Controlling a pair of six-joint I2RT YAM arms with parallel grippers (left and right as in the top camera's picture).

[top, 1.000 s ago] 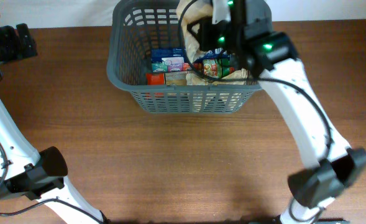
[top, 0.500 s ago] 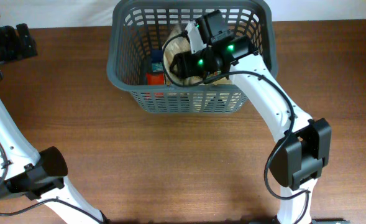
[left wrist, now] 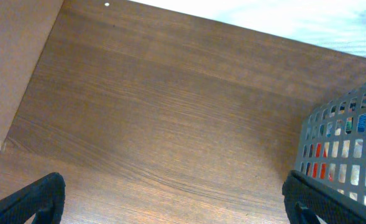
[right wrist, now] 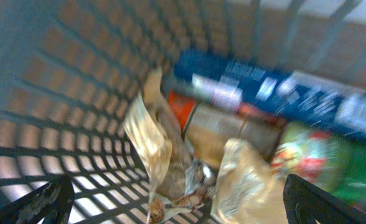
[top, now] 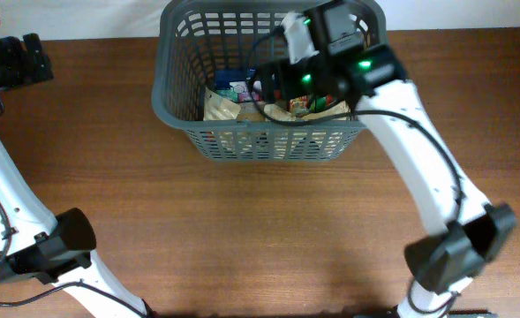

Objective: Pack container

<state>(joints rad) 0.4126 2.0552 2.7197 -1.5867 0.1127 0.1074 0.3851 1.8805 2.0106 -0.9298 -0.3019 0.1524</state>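
Observation:
The container (top: 166,88) is a dark grey slotted basket at the table's far middle, holding groceries: a tan bag (top: 224,108), a blue box (top: 237,81) and a green packet (top: 311,104). My right gripper (top: 273,84) hovers inside the container above them, open and empty. Its wrist view looks down on the tan bag (right wrist: 151,143), a second gold bag (right wrist: 248,180), the blue box (right wrist: 232,81) and the lattice wall (right wrist: 58,124), with the right gripper (right wrist: 183,202) spread wide. My left gripper (top: 41,60) is open at the far left over bare wood (left wrist: 173,199), well left of the container (left wrist: 344,155).
The brown wooden table (top: 260,230) spreads in front of the basket. A pale wall or cloth (left wrist: 282,15) borders the table's far edge. The right arm's base (top: 454,256) stands at the front right, and the left arm's base (top: 56,247) at the front left.
The right gripper went down into the basket with the tan bag, opened and let it go. The bag now lies on the groceries at the left. The left arm has not moved.

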